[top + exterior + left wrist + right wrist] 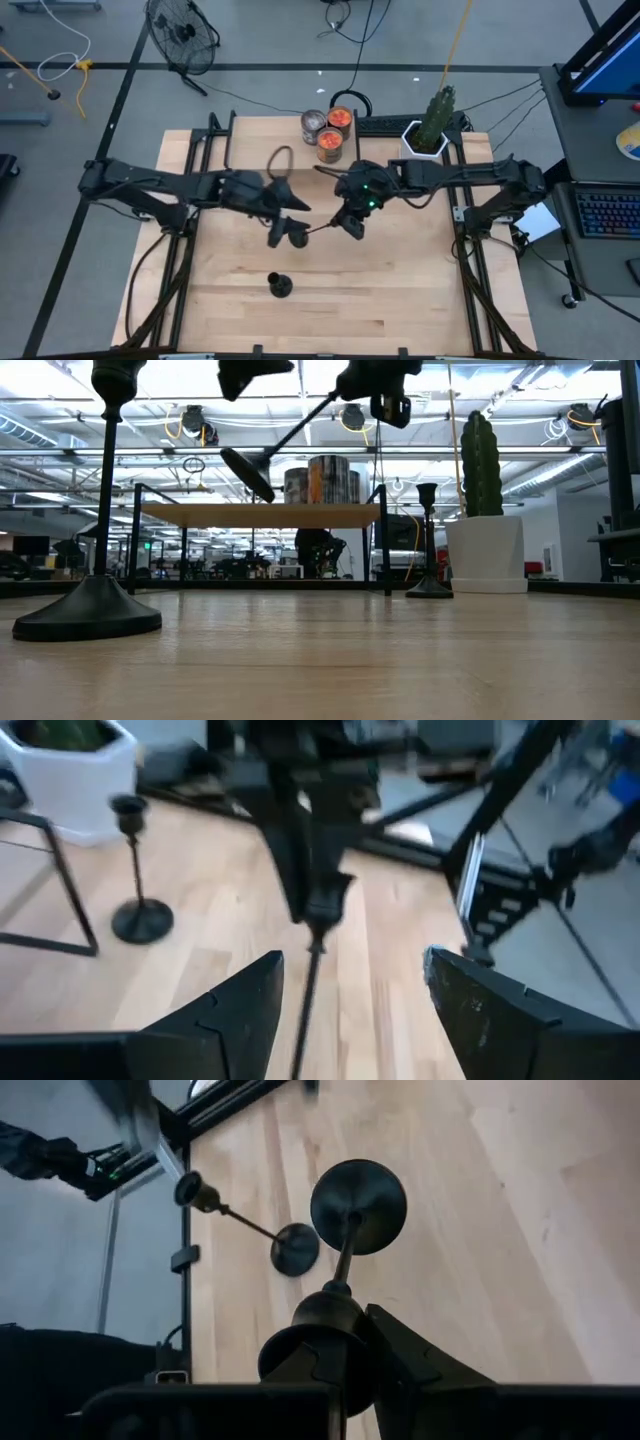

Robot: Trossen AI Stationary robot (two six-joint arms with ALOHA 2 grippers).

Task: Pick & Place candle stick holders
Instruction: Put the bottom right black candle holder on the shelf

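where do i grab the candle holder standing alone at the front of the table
Take the front candle stick holder by its thin upright stem, just under its cup, likely coming down with jaws either side. Its flat base sits too low to pinch, and nothing stands close around it.

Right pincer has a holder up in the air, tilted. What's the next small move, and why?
Probably bring the lifted candle stick holder and the left pincer together for a handover. The right pincer grips its cup end, its base hangs tilted above the table, and the left pincer is open close beside it, likely to take it over.
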